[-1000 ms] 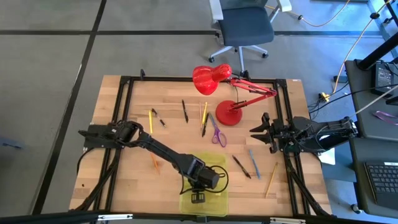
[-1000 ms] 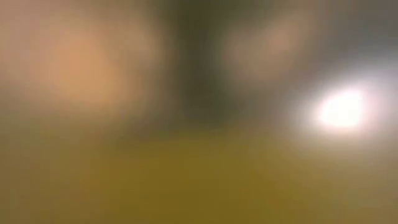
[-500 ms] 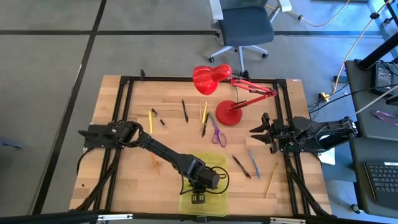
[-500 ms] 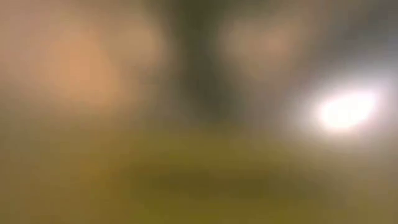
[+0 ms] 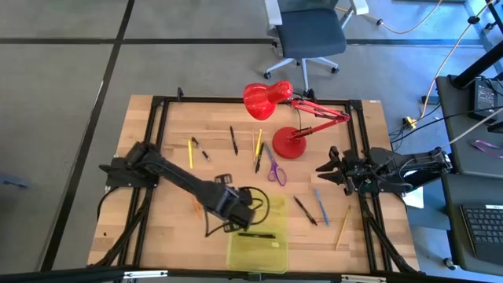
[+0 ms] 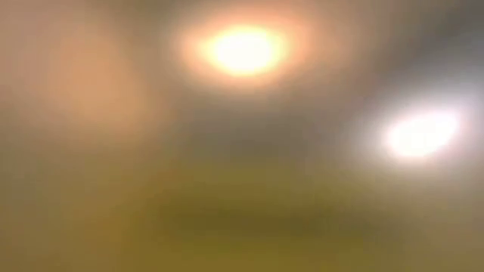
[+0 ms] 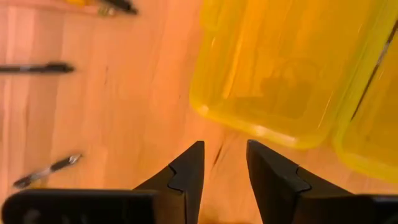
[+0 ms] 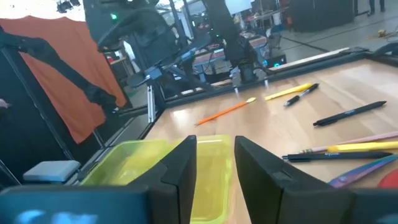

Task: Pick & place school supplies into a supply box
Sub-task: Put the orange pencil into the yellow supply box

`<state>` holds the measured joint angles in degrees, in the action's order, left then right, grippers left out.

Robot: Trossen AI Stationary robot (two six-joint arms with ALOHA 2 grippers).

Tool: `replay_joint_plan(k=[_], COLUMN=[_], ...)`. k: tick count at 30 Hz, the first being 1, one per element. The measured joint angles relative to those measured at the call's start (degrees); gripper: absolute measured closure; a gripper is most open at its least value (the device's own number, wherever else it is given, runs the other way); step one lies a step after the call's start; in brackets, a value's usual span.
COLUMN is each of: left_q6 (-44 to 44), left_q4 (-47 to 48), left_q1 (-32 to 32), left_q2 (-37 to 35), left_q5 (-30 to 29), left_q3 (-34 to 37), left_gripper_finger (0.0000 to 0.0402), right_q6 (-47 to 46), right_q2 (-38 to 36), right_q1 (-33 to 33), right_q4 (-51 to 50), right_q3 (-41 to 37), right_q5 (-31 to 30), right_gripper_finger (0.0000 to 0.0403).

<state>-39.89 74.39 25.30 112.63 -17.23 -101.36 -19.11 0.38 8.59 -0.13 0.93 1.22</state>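
High view: the left gripper [image 5: 236, 212] has pulled back from over the supply box [image 5: 258, 244], where a black pen [image 5: 257, 235] now lies; the right gripper [image 5: 336, 170] waits by the table's right edge. Low view: only blur, possibly the box wall. Left wrist view: fingers [image 7: 186, 177] parted, holding nothing. Right wrist view: jaws apart, empty. Risk: the retreating arm could scatter the orange pencil [image 5: 196, 206] just beside it.

1. The table [image 5: 165, 130] was pale, matt, planked wood.
2. The supply box [image 7: 292, 68] was translucent yellow plastic, smooth and glossy.
3. The desk lamp [image 5: 271, 102] showed a shiny red finish.
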Motion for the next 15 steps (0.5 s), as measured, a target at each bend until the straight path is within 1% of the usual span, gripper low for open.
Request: replay_joint_plan(k=[6,9,15], left_q6=[-3.2,-4.8,-10.9], left_q4=[0.4,0.5,-0.2], left_q1=[1.0,0.9,-1.4], left_q2=[-6.4,-10.9,-23.1], left_q5=[-0.5,-1.4,-3.2], left_q3=[8.4,14.9,29.7], left_gripper_finger=[0.0261,0.0245,0.0222], right_q6=[-0.4,-0.4,-0.2], right_q2=[0.2,0.8,2.5], right_q1=[0.3,0.8,1.1], right_q4=[0.0,0.1,0.1], right_q3=[0.0,0.0,0.0], right_q5=[0.0,0.0,-0.1], right_gripper_finger=[0.0289,0.0289,0.0289])
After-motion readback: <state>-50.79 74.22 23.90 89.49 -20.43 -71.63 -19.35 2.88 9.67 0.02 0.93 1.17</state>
